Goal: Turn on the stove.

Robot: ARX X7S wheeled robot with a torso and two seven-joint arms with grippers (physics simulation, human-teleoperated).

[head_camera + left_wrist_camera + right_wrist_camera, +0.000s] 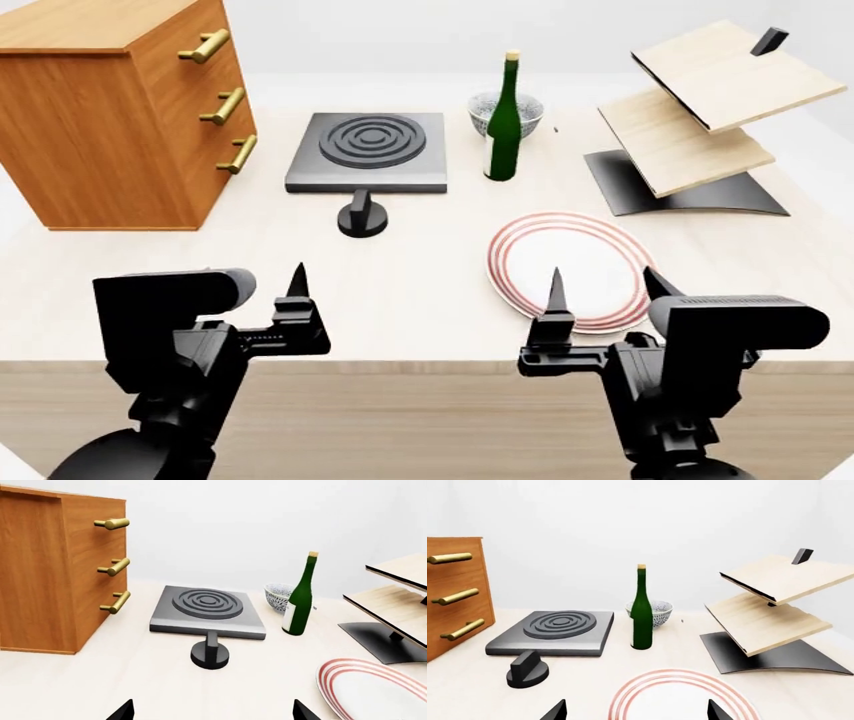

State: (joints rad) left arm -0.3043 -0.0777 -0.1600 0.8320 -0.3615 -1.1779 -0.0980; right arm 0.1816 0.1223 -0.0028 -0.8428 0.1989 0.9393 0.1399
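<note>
Pale wood desk [400, 290] seen against a white wall. The stove [368, 150] is set upper centre of the head view, burner rings dark, its knob [362, 217] just below, apart from the slab. A green bottle [503, 120] and patterned bowl [489, 108] are placed right of it; drawer cabinet [120, 110] upper left, red-ringed plate [567, 270] lower right. Left gripper [295, 300] and right gripper [554, 315] are held low near the desk edge, jaws released, nothing grasped.

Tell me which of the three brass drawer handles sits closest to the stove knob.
The lowest handle on the wooden drawer chest; the knob sits in front of the stove, and the other two handles are higher.
</note>
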